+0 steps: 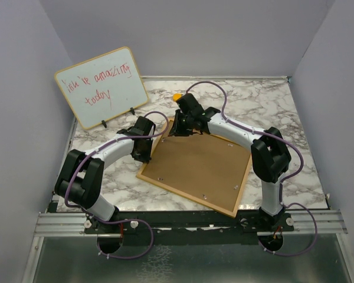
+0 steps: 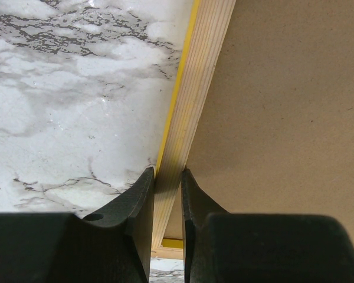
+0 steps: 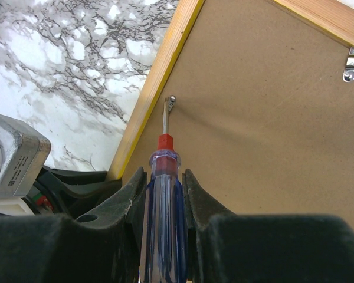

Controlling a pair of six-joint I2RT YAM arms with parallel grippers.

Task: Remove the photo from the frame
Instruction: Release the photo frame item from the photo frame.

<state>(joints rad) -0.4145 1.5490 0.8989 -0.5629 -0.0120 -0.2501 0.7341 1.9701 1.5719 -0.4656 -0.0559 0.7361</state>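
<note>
The frame (image 1: 194, 168) lies back-up on the marble table (image 1: 271, 100). The left fingers (image 2: 138, 203) pinch its wooden edge; the right fingers (image 3: 127, 203) grip a screwdriver (image 3: 164, 188), tip seemingly on a small clip (image 3: 171, 100).

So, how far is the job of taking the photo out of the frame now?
Done: the frame lies face down, brown back up. In hand: the left gripper clamps its edge, while the right gripper holds a screwdriver with the tip at a clip. To do: the back is in place, and no photo is visible.
</note>
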